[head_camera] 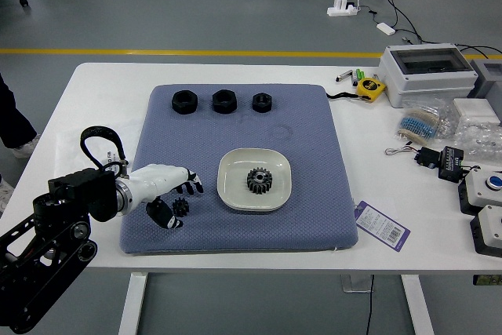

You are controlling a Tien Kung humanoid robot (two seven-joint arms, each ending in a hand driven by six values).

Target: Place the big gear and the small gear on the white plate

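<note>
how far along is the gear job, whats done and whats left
About half done. The big gear already sits on the white plate. The small gear is being worked on: it is at the left hand, over the blue mat, though I can't tell if it is gripped. What's left is getting it onto the plate beside the big gear.
</note>
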